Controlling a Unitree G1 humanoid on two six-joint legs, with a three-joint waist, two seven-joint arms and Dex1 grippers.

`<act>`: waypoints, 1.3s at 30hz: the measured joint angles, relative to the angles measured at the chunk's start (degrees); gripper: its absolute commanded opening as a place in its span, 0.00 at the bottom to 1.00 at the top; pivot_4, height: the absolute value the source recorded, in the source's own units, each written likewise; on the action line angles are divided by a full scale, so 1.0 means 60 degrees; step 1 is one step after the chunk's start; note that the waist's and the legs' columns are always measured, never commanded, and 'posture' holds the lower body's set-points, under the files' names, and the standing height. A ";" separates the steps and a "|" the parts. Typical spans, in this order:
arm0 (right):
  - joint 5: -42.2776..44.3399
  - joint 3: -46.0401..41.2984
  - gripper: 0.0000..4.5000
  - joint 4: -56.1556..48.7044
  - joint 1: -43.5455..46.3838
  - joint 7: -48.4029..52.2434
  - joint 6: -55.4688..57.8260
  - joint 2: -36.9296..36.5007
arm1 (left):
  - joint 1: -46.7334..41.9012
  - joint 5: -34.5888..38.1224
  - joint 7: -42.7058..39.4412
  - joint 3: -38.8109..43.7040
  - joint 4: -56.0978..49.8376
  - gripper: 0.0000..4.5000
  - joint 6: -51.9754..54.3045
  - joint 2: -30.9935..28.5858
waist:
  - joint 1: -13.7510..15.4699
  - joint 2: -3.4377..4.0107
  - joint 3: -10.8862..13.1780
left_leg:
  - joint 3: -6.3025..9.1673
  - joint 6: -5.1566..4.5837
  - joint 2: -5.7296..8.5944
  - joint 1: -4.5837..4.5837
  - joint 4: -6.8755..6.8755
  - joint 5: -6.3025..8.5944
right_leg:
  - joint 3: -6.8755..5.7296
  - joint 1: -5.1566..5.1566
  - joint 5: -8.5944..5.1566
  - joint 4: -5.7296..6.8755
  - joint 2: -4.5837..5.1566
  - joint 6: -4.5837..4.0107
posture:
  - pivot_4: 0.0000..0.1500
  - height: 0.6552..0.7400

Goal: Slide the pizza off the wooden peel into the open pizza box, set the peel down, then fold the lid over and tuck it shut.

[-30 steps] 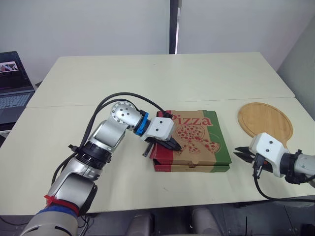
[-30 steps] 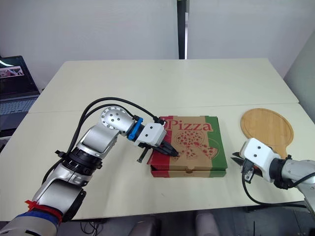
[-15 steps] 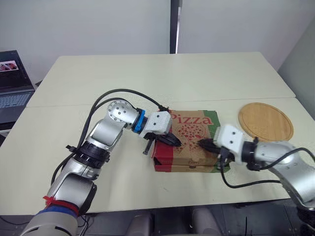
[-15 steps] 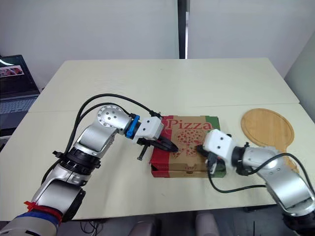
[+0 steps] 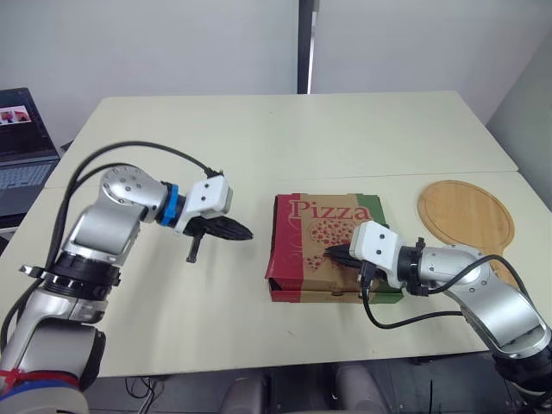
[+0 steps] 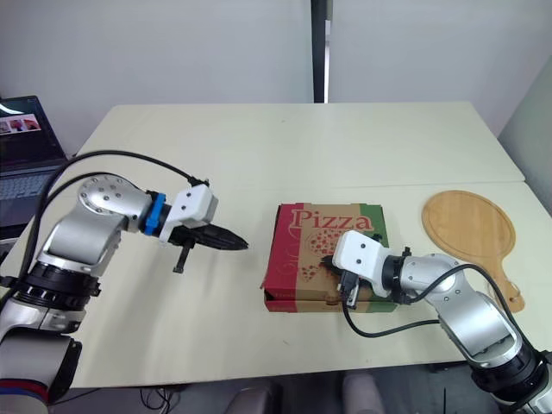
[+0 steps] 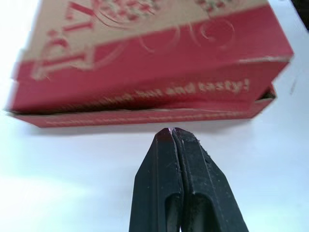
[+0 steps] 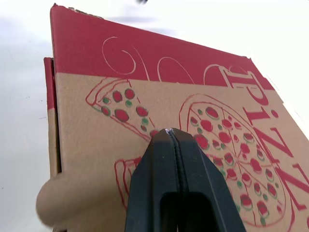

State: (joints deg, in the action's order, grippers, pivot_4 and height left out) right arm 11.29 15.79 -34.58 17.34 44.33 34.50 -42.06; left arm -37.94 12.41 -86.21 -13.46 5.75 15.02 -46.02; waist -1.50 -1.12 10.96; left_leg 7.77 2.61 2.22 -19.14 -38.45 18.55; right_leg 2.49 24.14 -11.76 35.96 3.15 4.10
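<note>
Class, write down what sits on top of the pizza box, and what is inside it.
The right claw, shut, rests on the printed lid of the pizza box. The lid is down, so whatever is inside is covered and cannot be seen.

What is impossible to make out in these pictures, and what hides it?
What lies inside the pizza box: its lowered lid covers it, every view.
Whether the lid is tucked: seam blurred, left wrist view.
Whether the right gripper touches the lid: its fingers hide the contact, right wrist view.
Laptop: cut by the edge, left eye view.
</note>
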 measured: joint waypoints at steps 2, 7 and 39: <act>-0.0009 0.0003 0.01 0.0003 0.0012 0.0069 -0.0030 0.0002 | 0.0095 0.0010 0.0102 -0.0155 -0.0297 0.00 0.0109 0.0225 | 0.0008 0.0000 0.0000 | 0.0002 0.0000 0.0002 -0.0005 -0.0004 0.0000 | -0.0001 0.0001 0.0001 -0.0001 0.0000 -0.0002 | 1.00 0.93; -0.0014 0.0009 0.01 0.0005 0.0021 0.0134 -0.0039 0.0016 | 0.0280 0.0010 0.0152 -0.0448 -0.0849 0.00 0.0205 0.0539 | -0.0037 0.0000 0.0000 | -0.0004 0.0000 -0.0002 0.0000 0.0000 0.0000 | 0.0000 0.0004 0.0006 0.0002 -0.0001 -0.0010 | 1.00 0.93; -0.1326 0.0910 0.01 0.0574 -0.0664 0.0058 -0.1313 0.0221 | 0.0411 0.0150 0.1282 -0.0135 -0.1054 0.00 0.0713 0.1073 | -0.0027 -0.0005 -0.0007 | -0.0005 0.0000 -0.0001 0.0018 -0.0004 0.0000 | 0.0001 -0.0015 -0.0004 0.0001 0.0001 0.0006 | 1.00 0.93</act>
State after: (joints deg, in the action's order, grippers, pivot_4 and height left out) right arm 3.33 21.24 -31.13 13.35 44.68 26.62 -40.73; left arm -35.48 13.31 -78.52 -14.27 -0.58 19.30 -39.59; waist -1.67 -1.15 10.92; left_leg 7.74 2.61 2.21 -19.03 -38.47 18.55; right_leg 2.50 24.05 -11.78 35.97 3.16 4.14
